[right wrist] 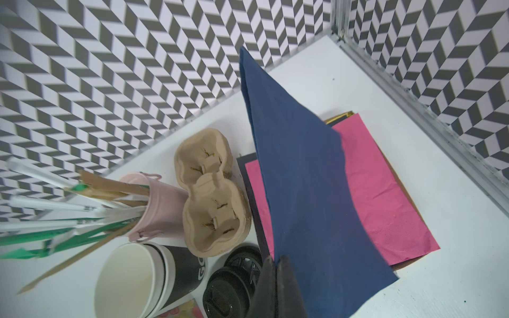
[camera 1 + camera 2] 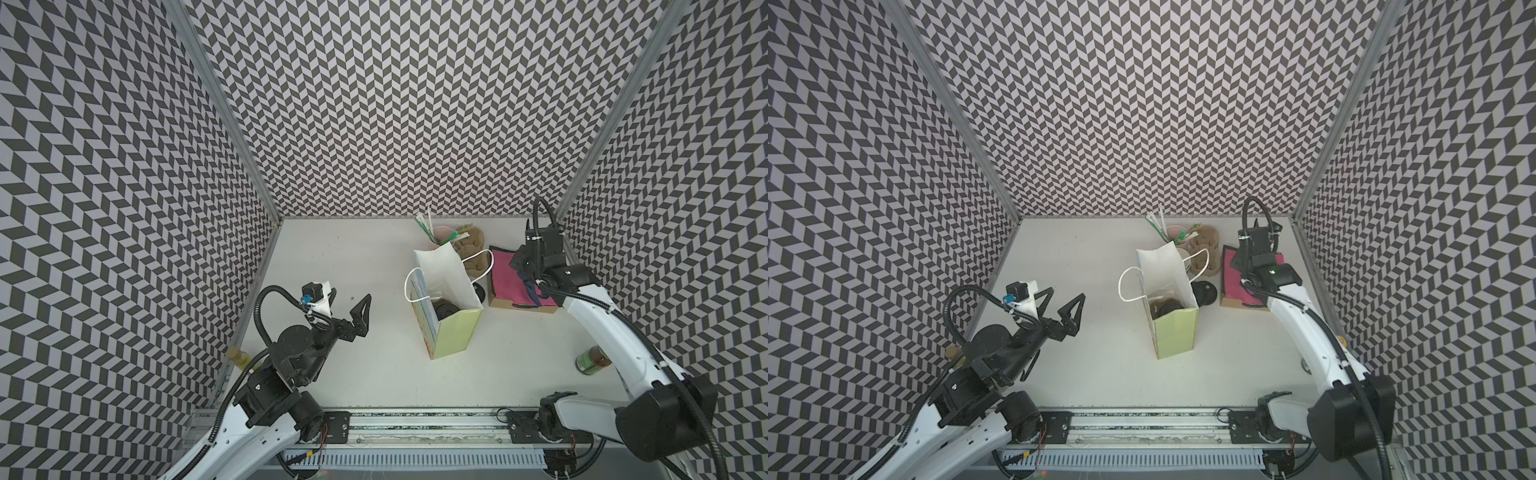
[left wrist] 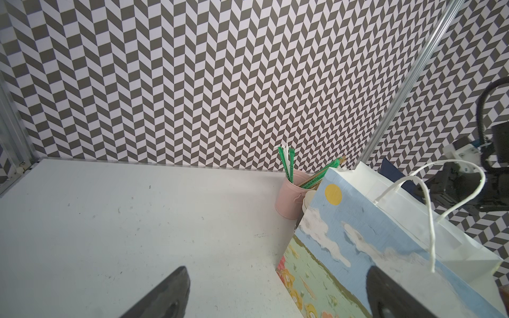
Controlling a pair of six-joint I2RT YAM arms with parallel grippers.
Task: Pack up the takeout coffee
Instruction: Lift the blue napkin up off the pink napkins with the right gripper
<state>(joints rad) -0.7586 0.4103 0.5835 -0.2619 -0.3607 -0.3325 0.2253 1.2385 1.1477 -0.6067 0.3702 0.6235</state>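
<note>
Navy napkin hangs pinched in the right pincer above the pink stack, probably bound for the gift bag where the takeout coffee sits, while the left pincer idles, spread wide.

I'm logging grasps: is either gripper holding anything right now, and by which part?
The right gripper pinches a navy napkin by one edge; the left gripper is open and empty.

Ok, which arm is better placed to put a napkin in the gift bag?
Right. Its end effector is shut on the navy napkin, lifted above the pink stack near the gift bag. The left end effector is open and empty.
</note>
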